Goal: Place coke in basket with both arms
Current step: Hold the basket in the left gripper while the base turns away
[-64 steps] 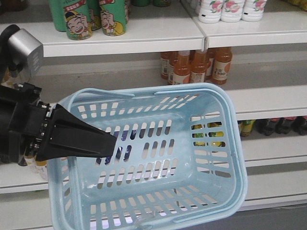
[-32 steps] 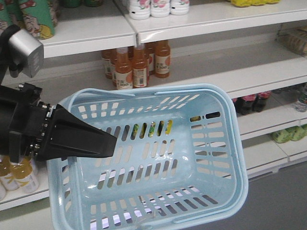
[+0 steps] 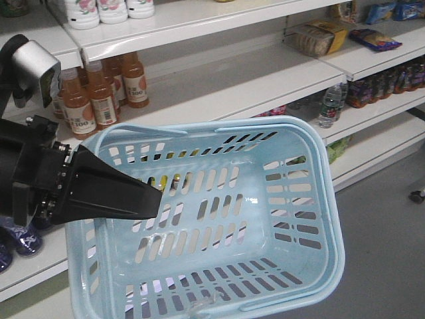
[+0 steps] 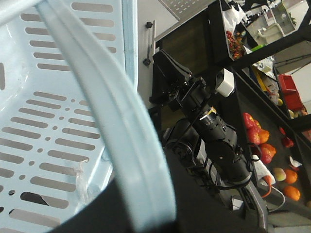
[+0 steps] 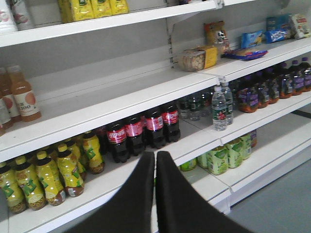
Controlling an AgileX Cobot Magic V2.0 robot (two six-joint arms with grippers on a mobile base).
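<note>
Supermarket shelving fills the background as I run the rig remotely. The coke [image 5: 154,127] stands in a short row of red-labelled bottles on a middle shelf [image 5: 146,99], between yellow-capped drinks [image 5: 43,177] on the left and water bottles [image 5: 219,109] on the right.

The right tool [image 5: 155,154] has its two black fingers pressed together, holding nothing. Its tips point almost straight at the row. The bottles stand upright just beyond and slightly above those tips, long axis vertical, packed shoulder to shoulder.

The left tool [image 3: 113,193] lies across the left wall of the pale blue basket [image 3: 330,199]. It appears clamped on the rim, since the basket hangs tilted in the air with its open mouth toward the front camera and nothing inside.

I judge the right arm to be the one for the pick, being the nearer and free. Its fingers would need to spread, then reach forward and close across a bottle's width. The tight neighbours on either side are the risk.
</note>
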